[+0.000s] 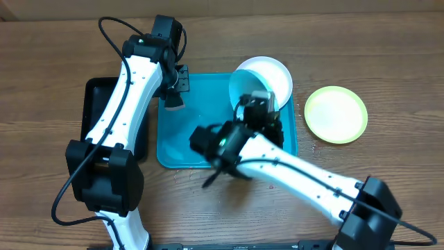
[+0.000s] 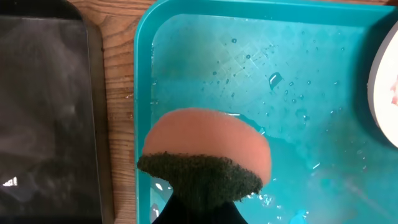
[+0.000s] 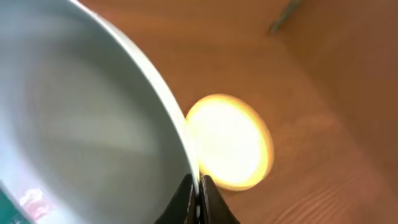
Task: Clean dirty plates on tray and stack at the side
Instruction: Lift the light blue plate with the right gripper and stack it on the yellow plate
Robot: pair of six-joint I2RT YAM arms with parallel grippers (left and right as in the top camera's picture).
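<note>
**A:** Start at the left. What lies there?

**B:** A black tray, with the left arm reaching over it. Just beside it is the teal tray. The left gripper hangs over that tray's far-left part, fingers clamped on a sponge.

**A:** Does the overhead camera show the sponge well?

**B:** Barely. The left wrist camera shows its orange body, its dark green scouring face, and water drops on the tray floor. A plate edge with a reddish smear also shows at the right border.

**A:** And further right?

**B:** The right gripper is pinched closed on the rim of the pale blue-mint plate, which is tilted up over the tray's right side. The white plate sits behind it, over the tray's far right corner. The yellow-green plate lies flat on the wooden table, apart from the tray.

**A:** Anything only the right wrist camera gives?

**B:** The pinch itself, and a red smear low on the held plate.

**A:** Counts?

**B:** Three plates, two trays, one sponge.
</note>
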